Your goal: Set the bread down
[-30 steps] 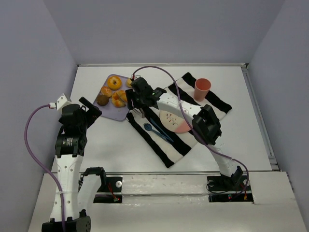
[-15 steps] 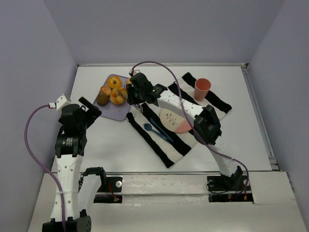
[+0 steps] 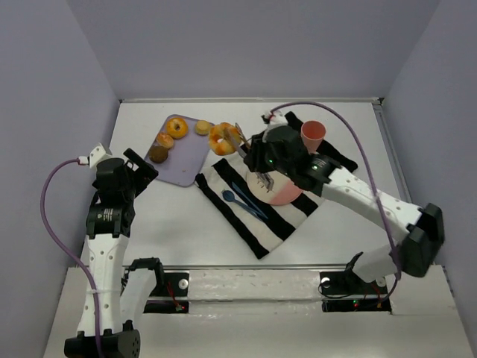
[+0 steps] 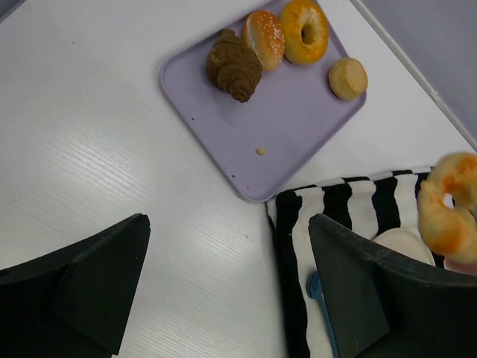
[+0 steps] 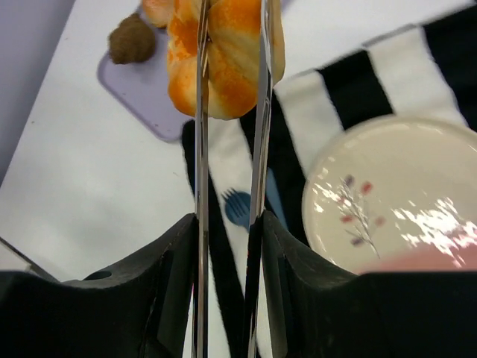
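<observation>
My right gripper (image 3: pixel 261 153) (image 5: pixel 229 231) is shut on a pair of metal tongs (image 5: pixel 261 142). The tongs pinch an orange ring-shaped bread (image 3: pixel 223 138) (image 5: pixel 223 60) and hold it in the air over the striped cloth's far left corner, beside the purple tray (image 3: pixel 182 160). The bread also shows at the right edge of the left wrist view (image 4: pixel 451 212). A white and pink flowered plate (image 3: pixel 279 190) (image 5: pixel 395 201) lies on the cloth to the right of the bread. My left gripper (image 3: pixel 141 168) (image 4: pixel 227 283) is open and empty, left of the tray.
The tray (image 4: pixel 283 127) holds a brown croissant (image 4: pixel 235 66), a seeded bun (image 4: pixel 264 37), a glazed donut (image 4: pixel 304 30) and a small round bun (image 4: pixel 348 78). A blue fork (image 3: pixel 229 197) lies on the black and white cloth (image 3: pixel 253 224). An orange cup (image 3: pixel 312 136) stands at the cloth's far end.
My right arm has swung right from the tray, carrying the orange bread in the tongs off the tray to above the cloth's corner. The left arm has not moved.
</observation>
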`<state>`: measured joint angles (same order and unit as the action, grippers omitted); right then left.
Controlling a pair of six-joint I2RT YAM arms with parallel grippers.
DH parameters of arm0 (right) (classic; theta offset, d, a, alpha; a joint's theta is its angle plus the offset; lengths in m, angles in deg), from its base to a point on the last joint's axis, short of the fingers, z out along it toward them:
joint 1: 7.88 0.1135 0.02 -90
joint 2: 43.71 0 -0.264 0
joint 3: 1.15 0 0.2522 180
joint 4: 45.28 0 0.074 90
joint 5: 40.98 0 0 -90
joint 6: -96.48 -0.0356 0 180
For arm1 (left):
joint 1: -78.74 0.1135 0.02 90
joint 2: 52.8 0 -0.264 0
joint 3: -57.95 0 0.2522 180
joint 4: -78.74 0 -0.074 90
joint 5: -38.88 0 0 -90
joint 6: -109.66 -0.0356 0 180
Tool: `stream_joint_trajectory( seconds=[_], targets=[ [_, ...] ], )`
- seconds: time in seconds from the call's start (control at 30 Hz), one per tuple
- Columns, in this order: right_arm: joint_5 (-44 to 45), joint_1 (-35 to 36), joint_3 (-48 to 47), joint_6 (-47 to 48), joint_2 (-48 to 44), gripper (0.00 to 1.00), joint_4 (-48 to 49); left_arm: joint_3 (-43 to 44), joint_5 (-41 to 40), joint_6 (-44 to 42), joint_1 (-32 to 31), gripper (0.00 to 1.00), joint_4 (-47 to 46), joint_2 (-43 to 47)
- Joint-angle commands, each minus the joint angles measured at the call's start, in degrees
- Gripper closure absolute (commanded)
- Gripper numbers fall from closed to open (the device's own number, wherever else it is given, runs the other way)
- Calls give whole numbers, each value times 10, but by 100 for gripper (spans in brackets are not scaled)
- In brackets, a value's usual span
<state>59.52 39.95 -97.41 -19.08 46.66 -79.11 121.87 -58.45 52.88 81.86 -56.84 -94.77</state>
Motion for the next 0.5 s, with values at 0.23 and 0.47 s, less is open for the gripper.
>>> stream_joint_trajectory(
  seconds=[0.23, 0.47],
  targets=[
    [139, -89, 334, -106, -331, 67, -41, -1, 25, -24, 4, 1, -15, -13],
    [131, -111, 342, -115, -289, 65, -42, -1, 29, -24, 4, 1, -15, -17]
  ],
)
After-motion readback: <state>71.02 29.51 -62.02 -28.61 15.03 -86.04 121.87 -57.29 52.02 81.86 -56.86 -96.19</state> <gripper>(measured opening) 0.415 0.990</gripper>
